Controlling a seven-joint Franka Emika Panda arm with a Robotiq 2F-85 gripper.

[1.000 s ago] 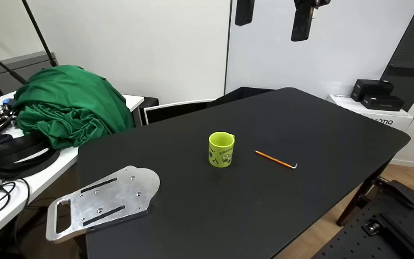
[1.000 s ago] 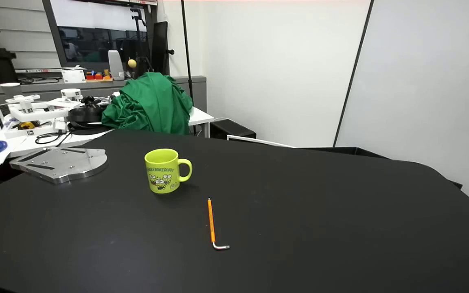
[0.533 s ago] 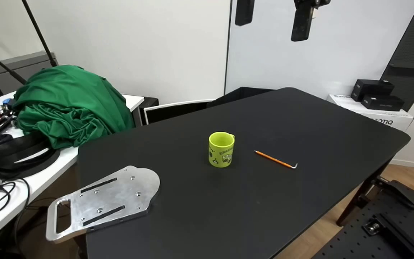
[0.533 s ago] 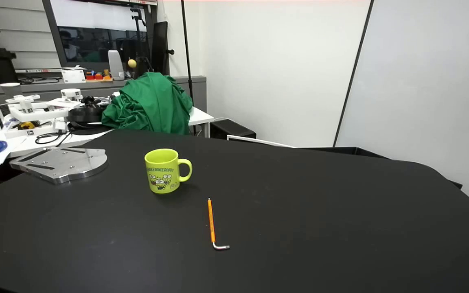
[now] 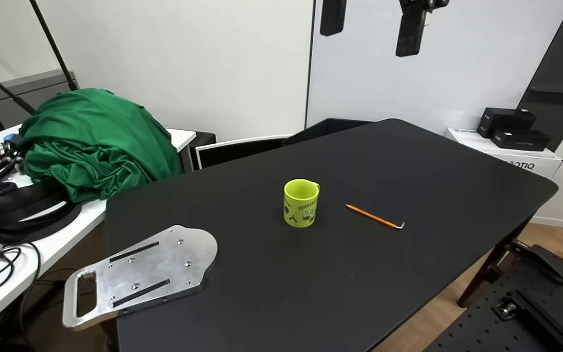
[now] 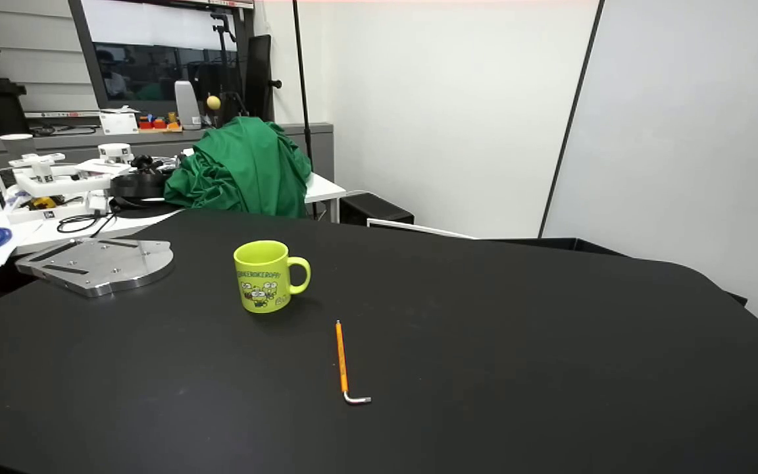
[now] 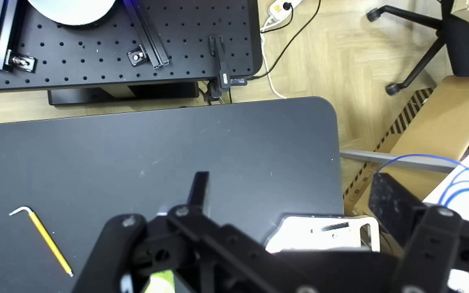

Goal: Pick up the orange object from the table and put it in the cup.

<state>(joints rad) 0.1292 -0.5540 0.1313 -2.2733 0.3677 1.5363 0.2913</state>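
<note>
Two fingers [image 5: 410, 34] of the gripper [image 5: 369, 44] hang wide apart above the black table [image 5: 350, 293] — the bent-ended orange stick [image 5: 372, 215] lies near the upright lime cup [image 5: 301, 208].

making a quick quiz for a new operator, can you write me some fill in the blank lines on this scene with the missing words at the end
The cup stands on the table with its mouth facing ____.
Of the cup and the metal plate, the orange tool lies nearer the ____.
Of open and shut, the gripper is ____.
The heaped cloth is coloured ____.

Missing words: up; cup; open; green.
</note>
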